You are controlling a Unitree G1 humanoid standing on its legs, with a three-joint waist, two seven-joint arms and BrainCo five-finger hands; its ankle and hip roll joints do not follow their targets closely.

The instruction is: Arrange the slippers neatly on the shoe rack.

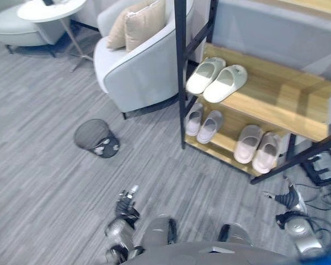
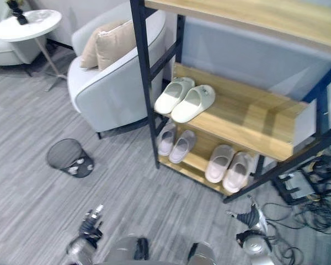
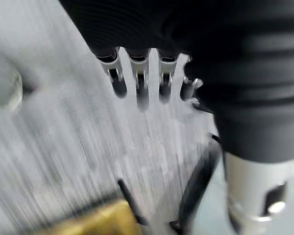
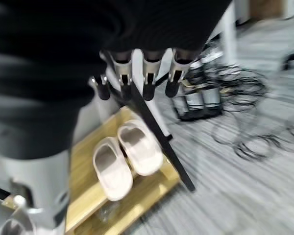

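Observation:
The shoe rack (image 1: 179, 83) has a black frame and wooden shelves. On its middle shelf a pale green pair of slippers (image 1: 216, 77) lies side by side. The bottom shelf holds a small grey pair (image 1: 203, 122) on the left and a pinkish pair (image 1: 256, 148) on the right; the right wrist view also shows the pinkish pair (image 4: 125, 156). My left hand (image 1: 126, 205) hangs low over the floor, open and empty. My right hand (image 1: 289, 197) hangs low near the rack's right foot, its fingers (image 4: 149, 81) relaxed with nothing in them.
A grey armchair (image 1: 138, 72) with beige cushions stands just left of the rack. A black mesh wastebasket (image 1: 95, 137) sits on the floor in front of it. A round white side table (image 1: 49, 11) is at the far left. Cables and a black box (image 1: 323, 165) lie right of the rack.

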